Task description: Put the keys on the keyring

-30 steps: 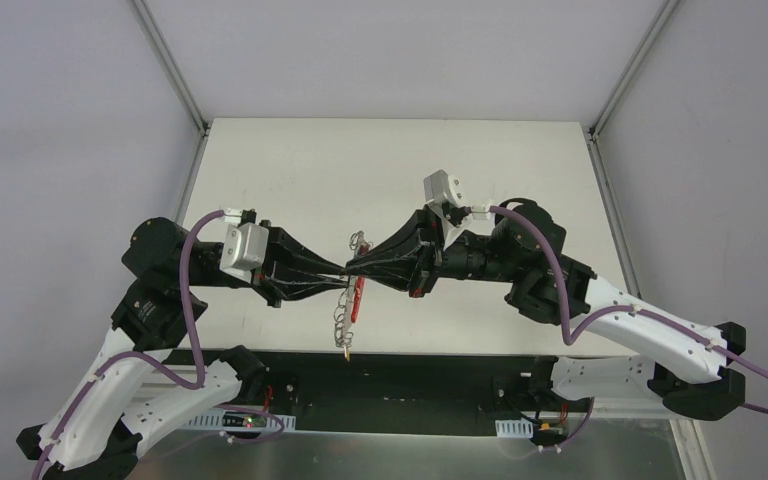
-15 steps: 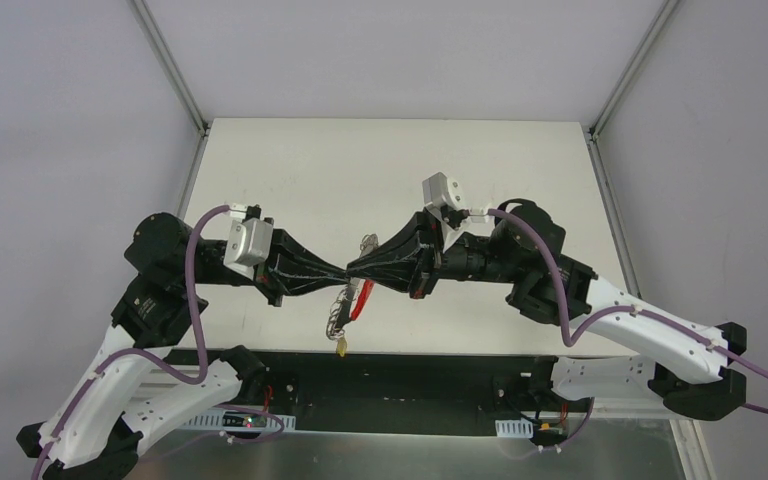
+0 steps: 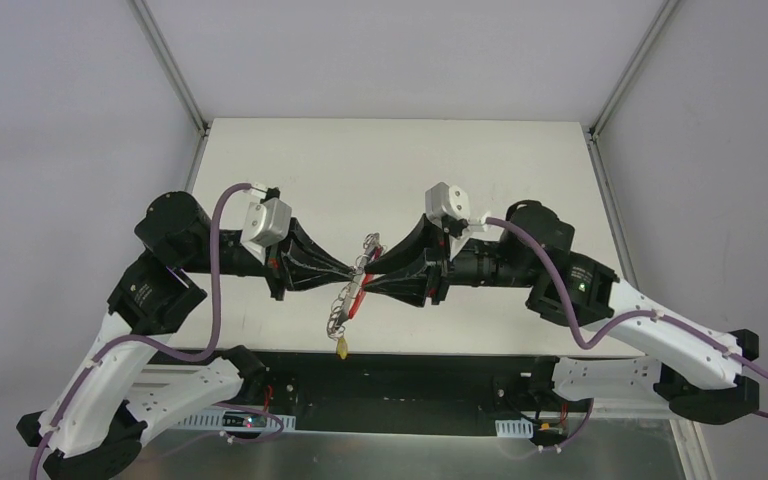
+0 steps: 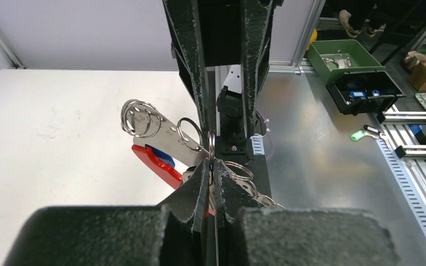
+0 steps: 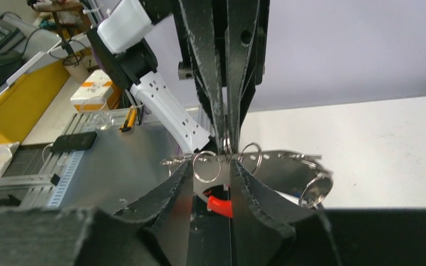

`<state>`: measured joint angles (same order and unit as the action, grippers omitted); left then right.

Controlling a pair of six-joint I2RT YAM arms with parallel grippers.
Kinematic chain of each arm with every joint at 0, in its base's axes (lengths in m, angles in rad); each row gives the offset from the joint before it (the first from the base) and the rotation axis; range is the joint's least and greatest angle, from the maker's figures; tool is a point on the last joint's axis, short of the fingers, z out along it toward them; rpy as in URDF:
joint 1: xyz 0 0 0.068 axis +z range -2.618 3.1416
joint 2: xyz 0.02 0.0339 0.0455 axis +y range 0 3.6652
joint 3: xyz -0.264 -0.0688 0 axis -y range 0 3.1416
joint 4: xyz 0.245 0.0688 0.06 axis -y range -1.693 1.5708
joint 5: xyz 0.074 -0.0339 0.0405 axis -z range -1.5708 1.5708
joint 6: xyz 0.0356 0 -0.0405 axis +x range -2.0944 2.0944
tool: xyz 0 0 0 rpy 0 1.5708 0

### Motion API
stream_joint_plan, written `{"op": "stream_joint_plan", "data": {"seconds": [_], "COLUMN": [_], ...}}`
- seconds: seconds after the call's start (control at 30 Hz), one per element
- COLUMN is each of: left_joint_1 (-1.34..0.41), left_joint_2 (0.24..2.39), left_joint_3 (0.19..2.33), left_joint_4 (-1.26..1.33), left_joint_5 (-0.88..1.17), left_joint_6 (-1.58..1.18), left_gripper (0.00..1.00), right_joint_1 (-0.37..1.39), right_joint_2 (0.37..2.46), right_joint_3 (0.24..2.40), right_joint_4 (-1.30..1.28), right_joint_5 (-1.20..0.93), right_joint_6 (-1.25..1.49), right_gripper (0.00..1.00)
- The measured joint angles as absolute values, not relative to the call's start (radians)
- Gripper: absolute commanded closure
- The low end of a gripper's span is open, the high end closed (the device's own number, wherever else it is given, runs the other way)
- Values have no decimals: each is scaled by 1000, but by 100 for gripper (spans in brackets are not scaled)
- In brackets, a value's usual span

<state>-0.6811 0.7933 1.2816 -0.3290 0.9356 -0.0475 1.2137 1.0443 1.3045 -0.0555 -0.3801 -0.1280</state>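
White table [image 3: 290, 170] beneath; above its near edge my two arms meet tip to tip. My left gripper [image 3: 350, 273] is clenched on a wire ring of the keyring [image 3: 338, 318], which dangles between them, red strap [image 3: 358, 300] and yellowish tag [image 3: 342, 348] lowest. My right gripper [image 3: 370, 275] stands parted around the rings.

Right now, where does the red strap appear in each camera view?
Top external: red strap at the centre, just below where the arms meet.
Left wrist: left of centre, below the silver rings.
Right wrist: low centre, mostly hidden.
Shared landmark: the silver rings.
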Motion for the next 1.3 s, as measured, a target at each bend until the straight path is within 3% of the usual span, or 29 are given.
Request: {"op": "stream_joint_plan", "data": {"seconds": [0.23, 0.47, 1.3], "left_joint_1": [-681, -681, -681], "left_joint_2": [824, 851, 916], "left_joint_3": [1349, 1380, 1421], "left_joint_4": [-448, -567, -758], "left_joint_5": [939, 946, 961], "left_joint_6": [-41, -35, 38], "left_gripper": [100, 100, 100], "right_joint_1": [1214, 1214, 1214], "right_joint_2": [1039, 1050, 1279], "right_joint_3": [1411, 1496, 1701], "right_joint_4": [-309, -480, -611], "right_joint_5": [-378, -376, -428], "right_joint_6": [-201, -260, -308], "right_gripper": [55, 53, 53]}}
